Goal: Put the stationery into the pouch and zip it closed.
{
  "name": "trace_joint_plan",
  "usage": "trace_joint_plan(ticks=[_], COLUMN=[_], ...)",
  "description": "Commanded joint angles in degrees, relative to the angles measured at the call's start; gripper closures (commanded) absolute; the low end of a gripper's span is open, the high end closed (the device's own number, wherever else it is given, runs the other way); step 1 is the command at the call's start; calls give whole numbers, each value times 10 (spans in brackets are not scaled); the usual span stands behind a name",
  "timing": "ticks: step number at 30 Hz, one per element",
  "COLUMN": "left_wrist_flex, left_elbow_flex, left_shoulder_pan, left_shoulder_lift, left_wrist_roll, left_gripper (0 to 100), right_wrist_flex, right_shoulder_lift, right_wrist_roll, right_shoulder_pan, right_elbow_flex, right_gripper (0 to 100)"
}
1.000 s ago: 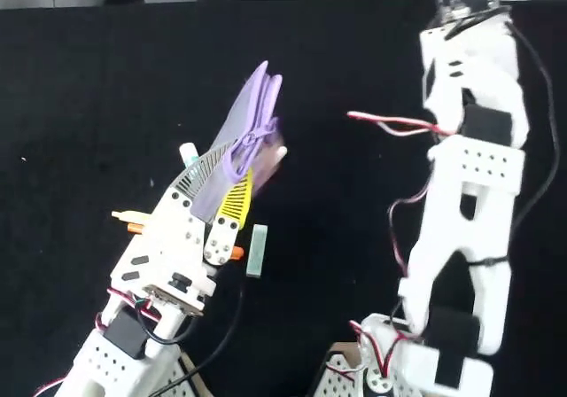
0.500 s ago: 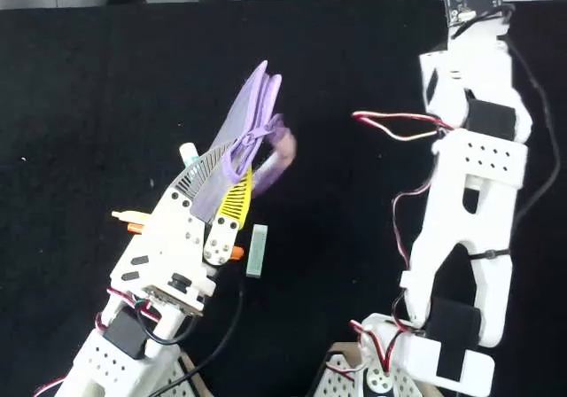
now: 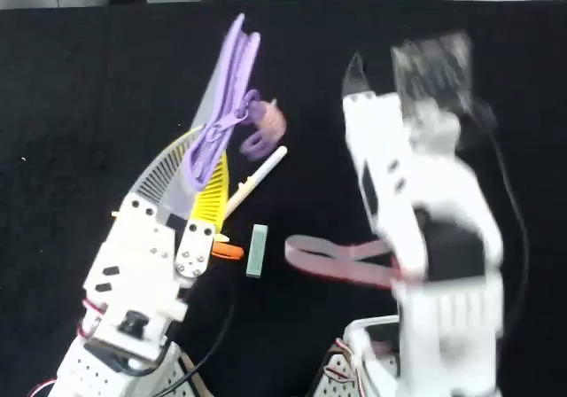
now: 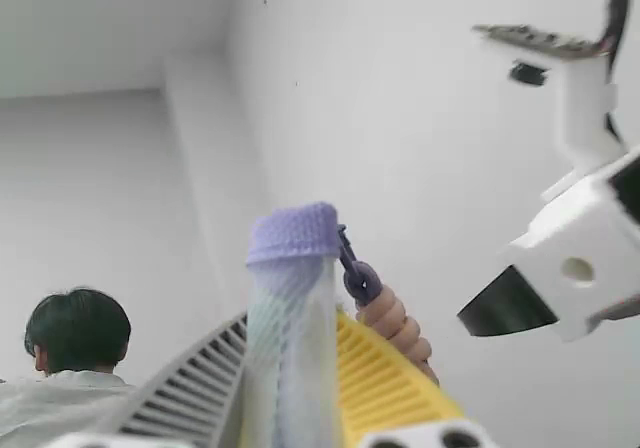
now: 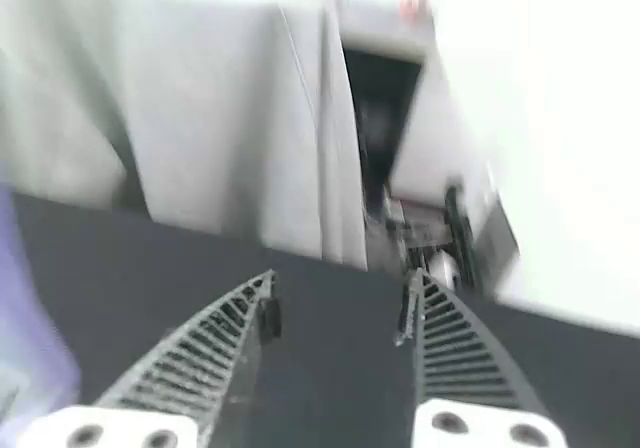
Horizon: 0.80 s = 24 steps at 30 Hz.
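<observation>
Left hand (image 3: 202,149) clamps the raised pouch (image 3: 229,78); should the open right hand (image 5: 335,303) at its 3 o'clock strike it, the pouch may slip free.

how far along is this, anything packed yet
Early. Done: the purple pouch is held up off the table, clamped in the left gripper. In hand: nothing yet; the right gripper is open and empty. Left: the white pen, green eraser and orange piece lie on the table, to be loaded before zipping.

Left arm (image 3: 142,257), jaws tight; right arm (image 3: 427,198), jaws apart.
</observation>
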<state>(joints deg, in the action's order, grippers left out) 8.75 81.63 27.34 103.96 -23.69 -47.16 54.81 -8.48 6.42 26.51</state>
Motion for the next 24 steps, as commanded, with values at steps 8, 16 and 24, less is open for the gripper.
trace_joint_plan(ticks=[8, 16, 24], left_wrist_flex=[13, 13, 13], left_elbow_flex=[-114, -112, -115], left_shoulder_pan=[0, 0, 0], left_shoulder_lift=[1, -1, -65], left_wrist_roll=[89, 92, 91], left_gripper=[971, 970, 970], right_wrist_flex=[-57, -15, 29], right_shoulder_lift=[435, 526, 577], right_wrist_roll=[18, 29, 84], right_shoulder_pan=[150, 273, 312], right_elbow_flex=[165, 295, 373], right_gripper=[794, 796, 797])
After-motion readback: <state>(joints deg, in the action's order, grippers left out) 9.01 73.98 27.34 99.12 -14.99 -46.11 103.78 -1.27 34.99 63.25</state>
